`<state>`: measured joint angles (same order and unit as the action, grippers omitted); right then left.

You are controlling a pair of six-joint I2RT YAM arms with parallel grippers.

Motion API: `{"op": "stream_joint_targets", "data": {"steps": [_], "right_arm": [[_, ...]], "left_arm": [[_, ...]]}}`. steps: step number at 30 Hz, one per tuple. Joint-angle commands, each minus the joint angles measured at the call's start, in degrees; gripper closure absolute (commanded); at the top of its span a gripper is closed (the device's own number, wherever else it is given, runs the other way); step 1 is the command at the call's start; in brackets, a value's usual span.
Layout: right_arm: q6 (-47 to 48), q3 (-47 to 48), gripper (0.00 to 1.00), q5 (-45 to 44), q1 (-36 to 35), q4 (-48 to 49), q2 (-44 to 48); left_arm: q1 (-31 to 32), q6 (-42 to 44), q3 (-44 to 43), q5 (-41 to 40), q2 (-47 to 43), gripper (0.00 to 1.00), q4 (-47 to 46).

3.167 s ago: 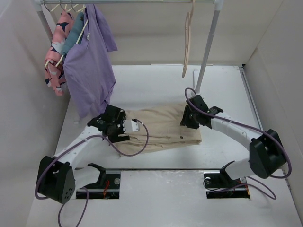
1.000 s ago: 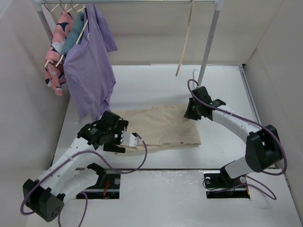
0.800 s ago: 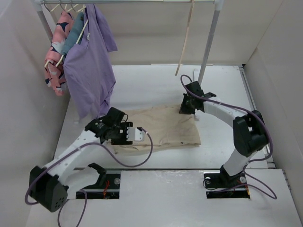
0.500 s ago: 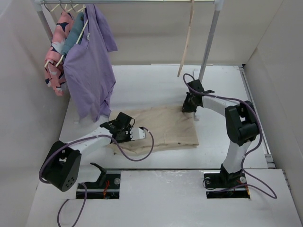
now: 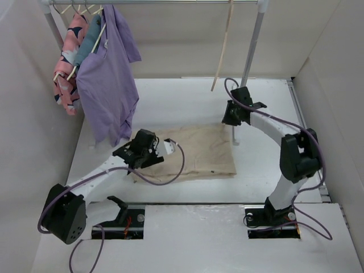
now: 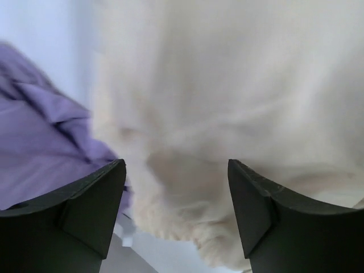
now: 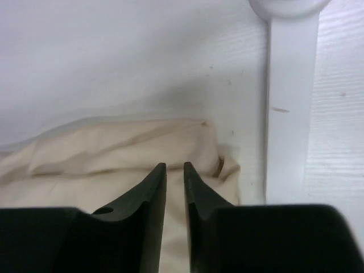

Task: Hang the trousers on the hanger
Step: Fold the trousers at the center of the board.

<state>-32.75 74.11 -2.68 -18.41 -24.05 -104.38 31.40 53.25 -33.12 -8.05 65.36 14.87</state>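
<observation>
Left wrist shows the open left hand (image 6: 176, 166) so near the shirt (image 6: 40, 133) that it may pinch it together with the trousers (image 6: 227, 74).

Bright even light, soft shadows, blurry wrist views

1 pr trousers (image 5: 196, 153), mid table (image 5: 182, 102). 1 bare hanger (image 5: 222, 54) on the clothes rack (image 5: 252, 48), far edge. 3 hung items, far-left corner: 1 purple shirt (image 5: 108, 85), 1 pink patterned garment (image 5: 67, 57), 1 grey-blue garment (image 5: 91, 37). 2 robot arms at near edge: left arm (image 5: 96, 176), right arm (image 5: 273, 128).
</observation>
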Motion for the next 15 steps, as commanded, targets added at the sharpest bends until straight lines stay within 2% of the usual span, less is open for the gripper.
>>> {"op": "stream_joint_targets", "data": {"steps": [1,2,4,5,10,15], "right_arm": [[4.8,3.0,0.74,1.2,0.3,-2.1,11.6],[5.5,3.0,0.6,2.0,0.3,-4.0,13.7],[6.0,3.5,0.47,2.0,1.4,-5.5,20.1],[6.0,4.1,0.4,2.0,2.1,-7.0,24.0],[7.3,8.3,0.3,0.8,3.1,-10.4,31.6],[9.0,18.0,0.23,4.1,3.1,-9.3,33.4]], "left_arm": [[0.1,-9.4,-8.7,1.4,-4.0,0.3,2.8],[0.1,-11.1,-9.9,2.7,-4.5,0.29,2.8],[0.1,-13.8,-12.7,4.4,-6.6,0.26,3.6],[0.1,-17.1,-13.9,4.9,-8.2,0.21,3.6],[0.1,-25.3,-15.9,10.2,-12.1,0.19,3.1],[0.1,-27.4,-17.0,16.0,-13.5,0.18,1.8]]}}
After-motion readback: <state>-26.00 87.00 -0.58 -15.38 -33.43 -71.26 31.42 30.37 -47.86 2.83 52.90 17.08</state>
